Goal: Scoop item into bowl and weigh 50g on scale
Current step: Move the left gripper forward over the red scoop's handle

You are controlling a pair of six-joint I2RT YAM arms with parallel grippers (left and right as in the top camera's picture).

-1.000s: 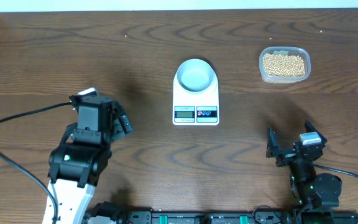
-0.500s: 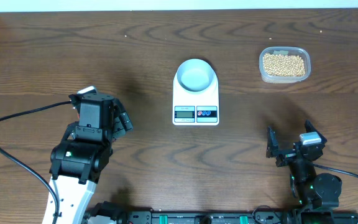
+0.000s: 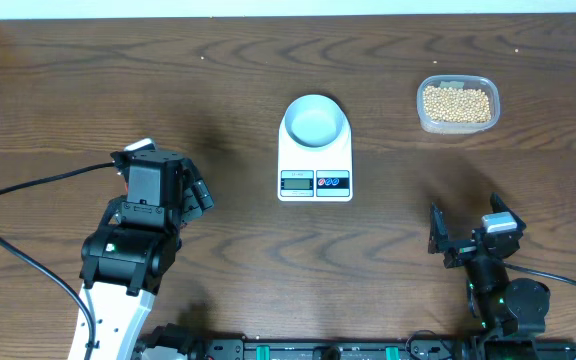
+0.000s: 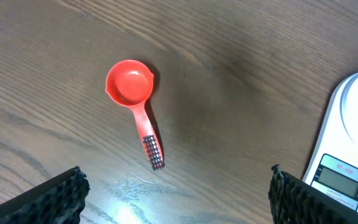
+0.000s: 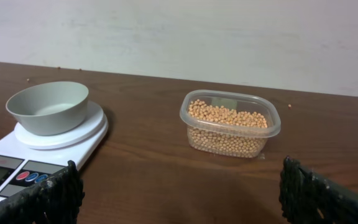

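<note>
The pale bowl sits empty on the white scale at the table's middle; both also show in the right wrist view, bowl on scale. The tan beans fill a clear tub at the back right, also seen in the right wrist view. A red scoop lies flat on the wood below my left gripper, which is open and empty above it. In the overhead view my left gripper hides the scoop. My right gripper is open and empty near the front edge.
The clear plastic tub stands to the right of the scale. The scale's corner shows at the right of the left wrist view. A black cable loops at the front left. A pale wall backs the table.
The left arm has shifted very slightly over the scoop. Nothing else has moved.
</note>
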